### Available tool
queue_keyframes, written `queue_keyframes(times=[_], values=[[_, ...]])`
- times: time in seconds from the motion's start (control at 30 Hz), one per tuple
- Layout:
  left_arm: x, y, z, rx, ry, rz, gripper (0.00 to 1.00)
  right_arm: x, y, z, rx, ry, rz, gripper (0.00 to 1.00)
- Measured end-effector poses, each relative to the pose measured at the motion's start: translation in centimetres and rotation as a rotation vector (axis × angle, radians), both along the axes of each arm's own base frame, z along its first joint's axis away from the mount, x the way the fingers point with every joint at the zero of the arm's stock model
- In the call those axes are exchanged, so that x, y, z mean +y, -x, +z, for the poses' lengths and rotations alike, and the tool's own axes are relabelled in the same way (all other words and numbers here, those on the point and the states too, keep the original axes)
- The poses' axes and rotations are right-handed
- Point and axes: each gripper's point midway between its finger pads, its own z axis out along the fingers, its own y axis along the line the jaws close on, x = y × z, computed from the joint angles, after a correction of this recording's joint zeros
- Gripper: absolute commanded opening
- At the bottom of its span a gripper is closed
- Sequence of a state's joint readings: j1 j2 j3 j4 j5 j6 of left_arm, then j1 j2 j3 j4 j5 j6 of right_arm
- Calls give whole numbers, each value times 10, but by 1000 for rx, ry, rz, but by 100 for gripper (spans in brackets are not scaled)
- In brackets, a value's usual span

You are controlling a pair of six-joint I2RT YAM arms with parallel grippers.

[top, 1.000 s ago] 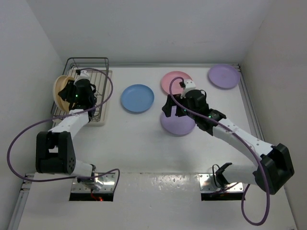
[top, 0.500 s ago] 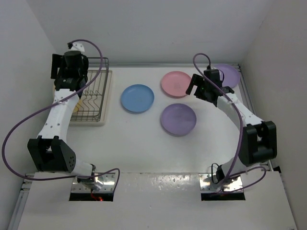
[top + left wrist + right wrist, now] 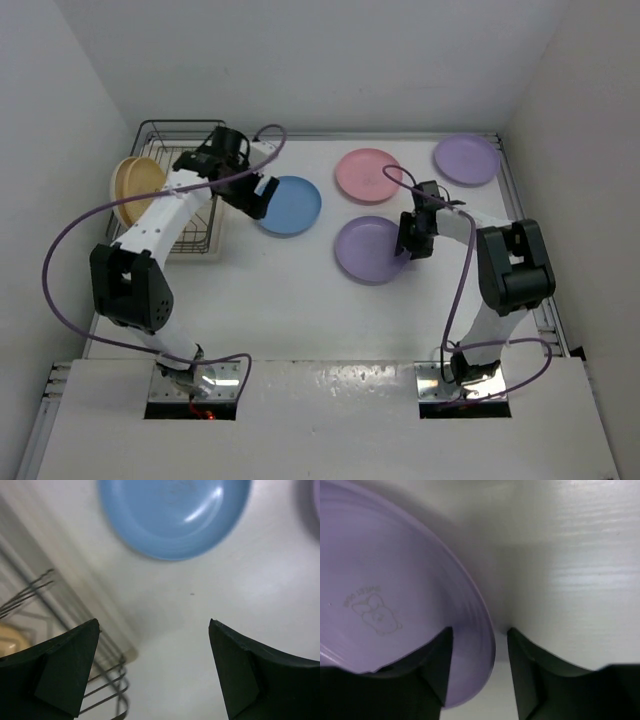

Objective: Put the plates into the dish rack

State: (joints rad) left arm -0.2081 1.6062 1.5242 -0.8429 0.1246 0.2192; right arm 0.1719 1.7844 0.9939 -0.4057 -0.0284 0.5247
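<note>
The left arm [image 3: 165, 212] and right arm [image 3: 510, 268] are built of white links joined by bulky black joint housings. A purple cable [image 3: 58, 262] is looped loosely along each. The left gripper [image 3: 152, 625] and right gripper [image 3: 480, 630] are fitted with matte black, wedge-shaped fingers [image 3: 55, 675]. Both arms are carried on shiny metal mounts [image 3: 225, 375] at the worktop's near edge.

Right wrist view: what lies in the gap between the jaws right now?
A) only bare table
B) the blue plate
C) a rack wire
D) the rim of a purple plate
D: the rim of the purple plate curves down into the gap of the right gripper, whose jaws stand open on either side of it, with white table beyond.
</note>
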Motion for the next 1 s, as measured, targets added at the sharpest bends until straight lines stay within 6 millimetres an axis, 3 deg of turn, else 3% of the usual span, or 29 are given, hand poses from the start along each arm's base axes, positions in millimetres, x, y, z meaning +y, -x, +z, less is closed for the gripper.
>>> queue_keyframes(times=[0.13,0.2,0.27,0.33,0.47,0.57,0.63,0.73,0.9,1.0], values=[[-45,21,-29,97,7,-112,95,-2,6,-5,2,4,-8,28],[-59,31,-35,118,2,-151,95,-1,6,-4,-10,-2,-8,26],[-70,39,-39,130,-3,-184,95,-1,7,-4,-22,-2,-11,37],[-77,45,-45,144,-10,-205,95,-2,11,-4,-28,3,-19,57],[-89,51,-52,160,2,-216,94,-4,13,-2,-34,20,-17,68],[-120,49,-59,166,26,-244,94,-8,14,-2,-33,38,-24,78],[-154,40,-71,155,57,-260,93,-11,16,-1,-27,46,-36,80],[-195,33,-105,170,97,-250,91,-20,21,5,-34,63,-69,85],[-217,19,-155,227,113,-146,87,-34,22,37,-121,85,-126,86],[-227,1,-171,213,113,-100,76,-40,21,66,-222,91,-149,88]])
